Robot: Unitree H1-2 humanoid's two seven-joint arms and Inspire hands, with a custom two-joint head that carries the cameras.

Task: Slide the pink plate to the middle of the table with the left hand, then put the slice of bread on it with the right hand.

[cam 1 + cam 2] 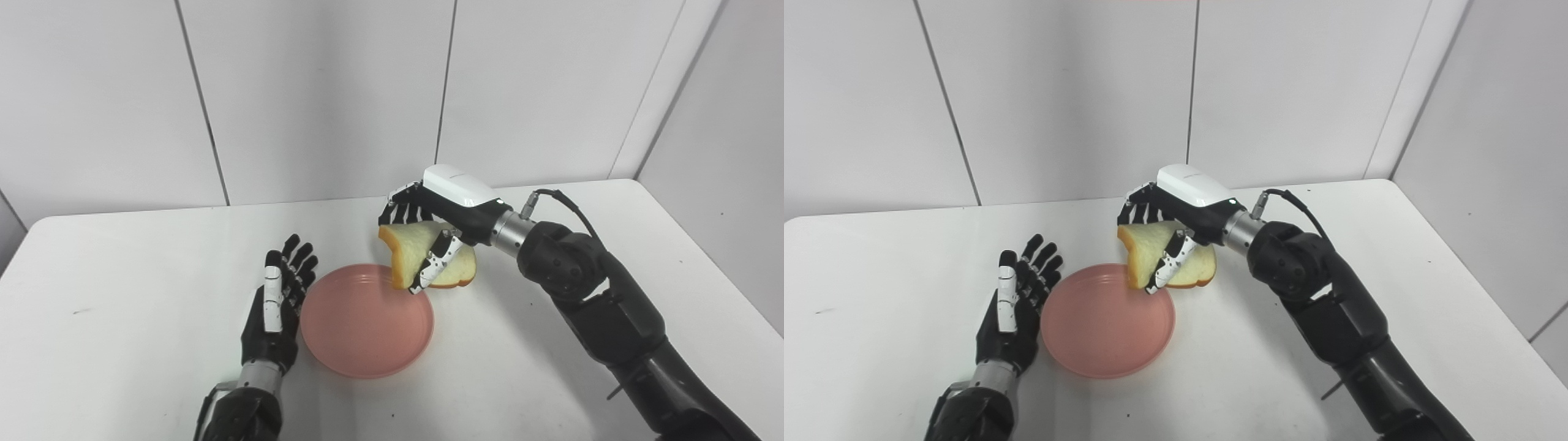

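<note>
A pink plate lies flat on the white table near its middle. My left hand is open, fingers straight and apart, resting just left of the plate's rim with its fingers beside the rim. My right hand is shut on a slice of bread, held tilted in the air above the plate's far right rim. The bread bends in the grip, its crust edge hanging toward the plate. Both also show in the right eye view: the plate and the bread.
The white table ends at grey wall panels behind and on the right. My right arm reaches in across the table's right side.
</note>
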